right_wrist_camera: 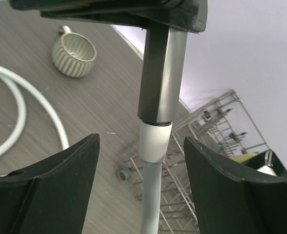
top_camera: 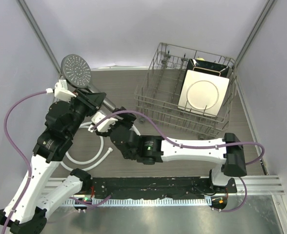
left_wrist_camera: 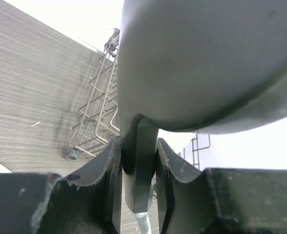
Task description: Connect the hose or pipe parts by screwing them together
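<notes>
My left gripper point(top_camera: 88, 96) is shut on the straight handle of the grey shower head point(top_camera: 76, 69), held off the table at the back left. In the left wrist view the handle point(left_wrist_camera: 139, 161) is pinched between both jaws, with the head's back point(left_wrist_camera: 207, 63) filling the top. The white hose point(top_camera: 103, 142) loops on the table below. Its white end nut point(right_wrist_camera: 154, 141) sits against the bottom of the handle point(right_wrist_camera: 163, 73), and the hose point(right_wrist_camera: 151, 200) hangs straight down from it. My right gripper point(right_wrist_camera: 141, 146) stands open on either side of that nut without touching it.
A wire dish rack point(top_camera: 187, 92) holding a square white plate point(top_camera: 203, 92) stands at the back right, close behind the handle in both wrist views. A small ribbed cream cup point(right_wrist_camera: 74, 54) sits on the table beside the hose loop point(right_wrist_camera: 16, 97). Purple cables trail off both arms.
</notes>
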Controlling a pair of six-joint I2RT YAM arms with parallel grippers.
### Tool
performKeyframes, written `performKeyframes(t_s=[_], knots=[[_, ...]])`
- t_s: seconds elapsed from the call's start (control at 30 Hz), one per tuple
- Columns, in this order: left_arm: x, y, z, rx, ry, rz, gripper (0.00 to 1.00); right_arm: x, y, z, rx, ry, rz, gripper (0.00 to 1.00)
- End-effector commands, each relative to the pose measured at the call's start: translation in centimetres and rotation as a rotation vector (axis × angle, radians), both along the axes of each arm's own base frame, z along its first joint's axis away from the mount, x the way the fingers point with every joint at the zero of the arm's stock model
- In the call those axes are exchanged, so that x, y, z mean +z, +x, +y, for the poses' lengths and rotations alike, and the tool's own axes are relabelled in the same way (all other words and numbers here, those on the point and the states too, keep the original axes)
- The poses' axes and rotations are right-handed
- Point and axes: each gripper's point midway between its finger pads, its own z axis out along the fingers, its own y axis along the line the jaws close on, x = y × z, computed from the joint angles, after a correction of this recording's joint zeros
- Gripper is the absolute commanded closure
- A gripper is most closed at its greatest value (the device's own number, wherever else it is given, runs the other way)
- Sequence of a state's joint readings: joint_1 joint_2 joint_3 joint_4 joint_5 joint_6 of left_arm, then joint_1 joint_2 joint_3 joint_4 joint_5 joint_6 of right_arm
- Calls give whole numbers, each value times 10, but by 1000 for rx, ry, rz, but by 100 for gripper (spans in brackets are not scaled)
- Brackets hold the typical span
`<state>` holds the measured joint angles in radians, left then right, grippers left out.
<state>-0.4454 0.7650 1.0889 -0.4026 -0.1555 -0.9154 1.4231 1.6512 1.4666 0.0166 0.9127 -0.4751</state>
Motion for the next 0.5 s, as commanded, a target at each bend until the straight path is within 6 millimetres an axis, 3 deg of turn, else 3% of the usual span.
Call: performKeyframes(t_s=[0.0,0.13,0.33,0.37,0.43,0.47], knots=[[38,-5,14,57,-46,-92,100,28,6,-12,-152,-10,-84,25],[34,-5,15,68,-36,-68,100,25,8,-11,-189,-58,-124,34],[33,-5,17,77,-38,-49,100,23,8,-14,-235,-89,-163,62],[33,-5,17,76,-37,-48,100,26,8,-14,-236,-87,-172,75],[32,-5,16,70,-39,-50,100,24,8,-14,-227,-89,-176,87],[33,-6,16,65,-36,-57,100,26,8,-14,-218,-72,-172,99]])
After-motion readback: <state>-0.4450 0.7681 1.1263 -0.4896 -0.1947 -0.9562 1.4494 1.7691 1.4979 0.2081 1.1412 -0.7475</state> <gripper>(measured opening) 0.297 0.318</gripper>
